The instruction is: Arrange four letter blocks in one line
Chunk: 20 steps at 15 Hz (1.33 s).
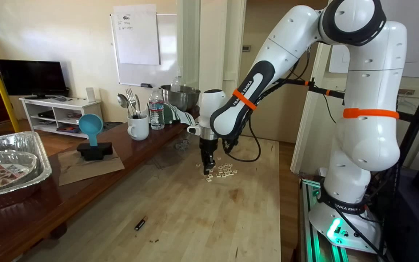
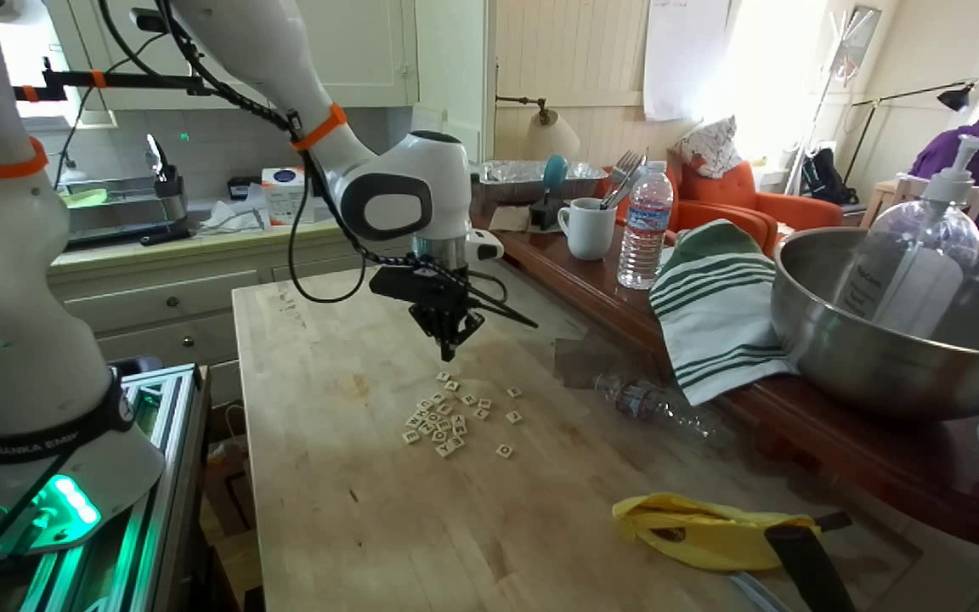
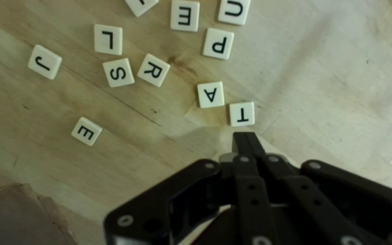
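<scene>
Several small cream letter blocks lie in a loose cluster on the wooden table, seen in an exterior view as the block group (image 2: 434, 421). In the wrist view, the T block (image 3: 242, 114) sits just beyond my fingertips, with the A block (image 3: 211, 95) close beside it. The R block (image 3: 153, 70), S block (image 3: 118, 72), L block (image 3: 108, 39) and P block (image 3: 218, 43) are scattered farther up. A J block (image 3: 45, 62) and an E block (image 3: 86, 131) lie apart to the left. My gripper (image 3: 245, 134) points down, shut, its fingers pressed together with nothing visible between them.
A battery (image 1: 141, 223) and a yellow pouch (image 2: 710, 531) lie on the table. A clear bottle (image 2: 651, 404) rests on its side near the raised dark wood ledge (image 1: 86, 193). On that ledge stand a white mug (image 1: 138, 128), a water bottle (image 1: 156, 109) and a metal bowl (image 2: 846, 340).
</scene>
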Available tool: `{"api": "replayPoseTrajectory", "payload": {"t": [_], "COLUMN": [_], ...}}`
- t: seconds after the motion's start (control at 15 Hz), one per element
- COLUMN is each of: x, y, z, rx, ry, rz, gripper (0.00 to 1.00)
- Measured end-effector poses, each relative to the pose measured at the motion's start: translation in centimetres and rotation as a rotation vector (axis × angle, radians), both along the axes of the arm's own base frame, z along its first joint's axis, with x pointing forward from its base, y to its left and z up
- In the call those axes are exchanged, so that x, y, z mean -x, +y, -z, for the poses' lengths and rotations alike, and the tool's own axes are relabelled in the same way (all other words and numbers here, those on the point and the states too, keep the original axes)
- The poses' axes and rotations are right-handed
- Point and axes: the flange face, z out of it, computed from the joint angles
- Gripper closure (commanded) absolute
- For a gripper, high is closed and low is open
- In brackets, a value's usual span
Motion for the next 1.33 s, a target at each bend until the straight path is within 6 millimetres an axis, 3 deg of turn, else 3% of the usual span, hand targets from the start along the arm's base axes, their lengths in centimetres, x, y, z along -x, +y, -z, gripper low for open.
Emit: {"api": "replayPoseTrajectory", "payload": {"t": [0.87, 1.33], "x": [0.7, 0.6], "y": [-0.8, -1.1], "z": [2.8, 2.8], "rx": [-0.009, -0.036], "ry": [0.02, 0.011], "rz": [-0.04, 0.033], "gripper": [1.0, 1.0]}}
